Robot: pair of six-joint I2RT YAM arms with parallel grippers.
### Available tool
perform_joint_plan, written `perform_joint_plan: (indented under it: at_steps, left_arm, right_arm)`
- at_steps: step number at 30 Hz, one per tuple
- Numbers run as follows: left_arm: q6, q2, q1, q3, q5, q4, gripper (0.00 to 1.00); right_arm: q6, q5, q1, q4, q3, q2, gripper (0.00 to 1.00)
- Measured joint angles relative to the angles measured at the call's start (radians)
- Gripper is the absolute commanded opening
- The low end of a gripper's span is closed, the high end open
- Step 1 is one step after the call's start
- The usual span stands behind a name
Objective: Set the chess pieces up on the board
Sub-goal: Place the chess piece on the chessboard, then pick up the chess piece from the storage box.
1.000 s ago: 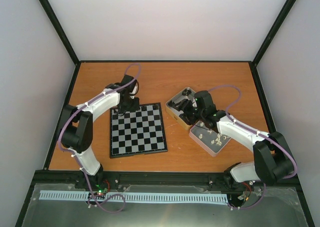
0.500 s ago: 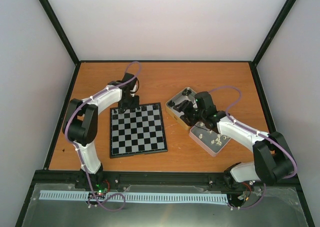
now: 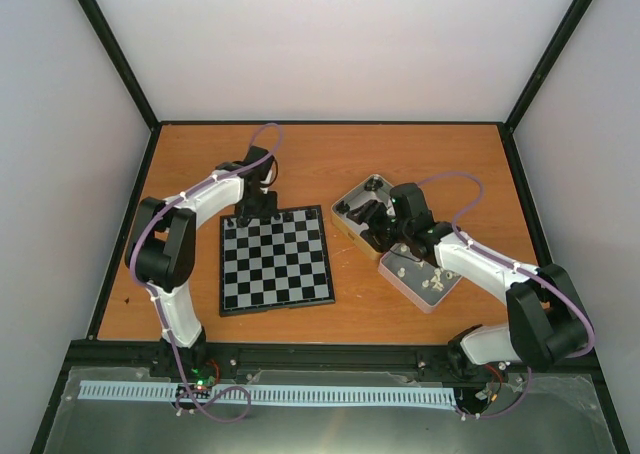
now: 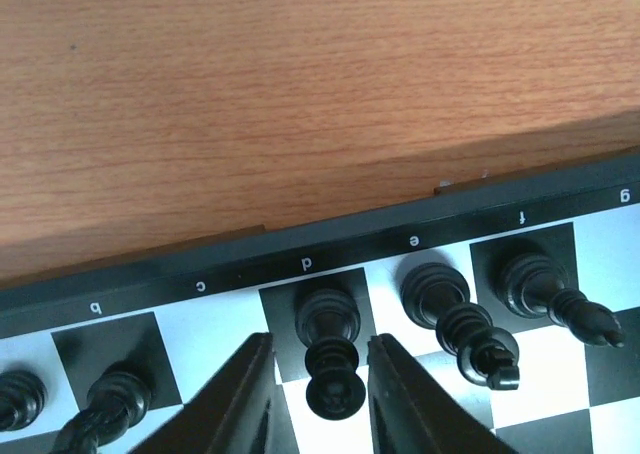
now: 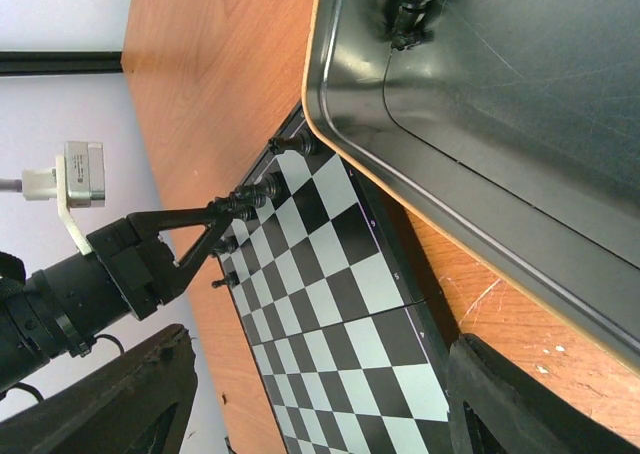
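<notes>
The board [image 3: 275, 259] lies left of centre, and black chess pieces stand along its far row. In the left wrist view a black piece [image 4: 330, 364] stands upright on the dark d square. My left gripper [image 4: 320, 342] straddles it, open by a small amount, with a thin gap on each side. Neighbouring pieces stand on e [image 4: 455, 319], f [image 4: 545, 289] and b [image 4: 110, 399]. My right gripper [image 5: 330, 404] is wide open and holds nothing. It hovers beside the dark tin [image 5: 500, 124], where a black piece [image 5: 410, 9] lies in the far corner.
Two metal tins sit right of the board. The farther tin [image 3: 352, 199] holds black pieces, and the nearer tin [image 3: 420, 279] holds several white pieces. The right arm reaches over both. Bare wooden table [image 3: 400, 154] extends behind, enclosed by white walls.
My left gripper's jaws have parted slightly from the piece on d, which stays standing. The left arm's elbow shifted earlier. The right arm has barely moved.
</notes>
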Motion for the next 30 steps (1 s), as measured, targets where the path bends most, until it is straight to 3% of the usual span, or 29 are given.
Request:
perform_joint_plan:
  at_steps: [9, 14, 18, 23, 30]
  left_arm:
    - [0.000, -0.005, 0.000, 0.072, -0.011, -0.044, 0.39]
    - [0.000, -0.082, 0.000, 0.076, -0.045, -0.056, 0.40]
    - [0.007, -0.241, 0.000, 0.000, -0.039, -0.008, 0.41]
    - [0.037, -0.522, 0.000, -0.218, 0.018, 0.129, 0.50]
    - [0.052, -0.742, 0.000, -0.373, 0.093, 0.280, 0.54]
  right_arm:
    - [-0.040, -0.007, 0.000, -0.004, 0.001, 0.000, 0.69]
    - [-0.175, 0.029, -0.005, -0.095, 0.067, 0.008, 0.68]
    - [-0.342, 0.106, -0.009, -0.176, 0.169, 0.032, 0.68]
    - [-0.533, 0.245, -0.011, -0.303, 0.234, 0.053, 0.69]
    - [-0.713, 0.393, -0.011, -0.449, 0.403, 0.241, 0.66]
